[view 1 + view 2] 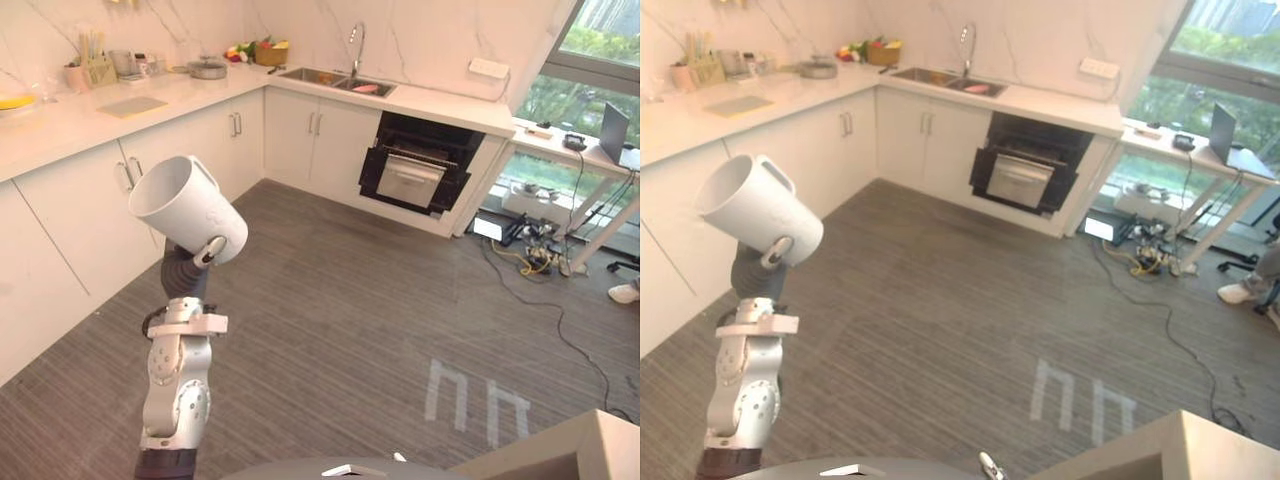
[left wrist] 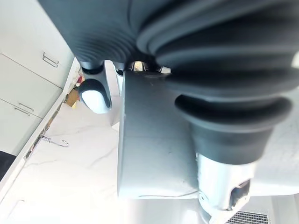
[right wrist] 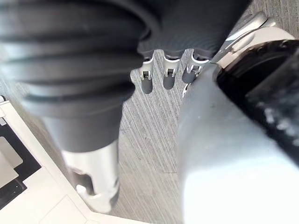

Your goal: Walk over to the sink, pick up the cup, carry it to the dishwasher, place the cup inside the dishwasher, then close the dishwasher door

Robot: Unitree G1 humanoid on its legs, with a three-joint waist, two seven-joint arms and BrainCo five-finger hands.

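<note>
- A white cup (image 1: 185,205) is held up in the air by the left robot hand (image 1: 208,251), at the left of the eye views.
- The cup is tilted, with its open mouth turned up and to the left and its base down against the robot hand.
- The left robot hand is closed on the cup. A thumb is pressed to the lower side of the cup, and the dark ribbed cover is seen just below it.
- The cup is carried above the grey striped floor (image 1: 350,300), well apart from the dishwasher (image 1: 415,165).
- The dishwasher is set under the white table (image 1: 440,100) across the room, and its door (image 1: 410,180) is seen hanging open.
- The sink (image 1: 335,80) is set in the same table, just left of the dishwasher.
- The right robot hand (image 3: 169,79) is shown in its wrist view above the floor, with fingers relaxed and nothing held.
</note>
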